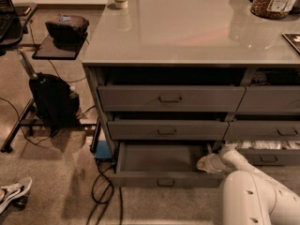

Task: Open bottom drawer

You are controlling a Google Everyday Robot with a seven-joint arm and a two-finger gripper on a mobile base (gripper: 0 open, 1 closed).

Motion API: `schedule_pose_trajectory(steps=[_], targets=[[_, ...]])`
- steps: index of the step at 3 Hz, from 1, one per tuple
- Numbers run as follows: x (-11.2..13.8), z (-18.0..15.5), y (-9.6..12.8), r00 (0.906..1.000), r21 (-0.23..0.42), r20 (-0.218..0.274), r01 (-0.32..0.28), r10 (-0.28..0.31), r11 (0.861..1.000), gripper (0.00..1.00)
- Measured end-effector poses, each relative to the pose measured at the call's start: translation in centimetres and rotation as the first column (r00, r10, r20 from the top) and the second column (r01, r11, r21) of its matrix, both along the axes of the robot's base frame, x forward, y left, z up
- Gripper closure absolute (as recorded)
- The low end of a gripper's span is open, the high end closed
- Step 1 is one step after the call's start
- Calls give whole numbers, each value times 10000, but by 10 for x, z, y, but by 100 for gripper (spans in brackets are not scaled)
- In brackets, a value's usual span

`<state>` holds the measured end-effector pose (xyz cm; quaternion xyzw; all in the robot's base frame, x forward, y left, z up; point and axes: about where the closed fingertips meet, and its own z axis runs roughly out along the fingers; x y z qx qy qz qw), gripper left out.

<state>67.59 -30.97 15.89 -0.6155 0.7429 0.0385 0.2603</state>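
Position: drawer (154, 161) sits at the foot of the left stack, under two taller fronts. It is drawn well out, with a bare grey floor showing. Gripper (201, 164) is low at the drawer's right end, seemingly just inside the right wall (the angle makes that uncertain). You cannot tell whether it is spread, closed or gripping anything. Handle (165, 183) is centred on the front, apart from the gripper.

If you want more travel, pull straight along the runners, toward the camera. Force from the right end alone may rack it, so keep it square. Mind the cables (101, 186) by the left corner.

Long axis runs left-right, parallel to the counter (187, 32) edge; the front faces the camera.
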Motion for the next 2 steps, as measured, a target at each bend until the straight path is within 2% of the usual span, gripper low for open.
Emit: schedule_pose_trajectory(steps=[2], targets=[[0, 0, 0, 10000, 1, -1, -1, 1, 10000, 34]])
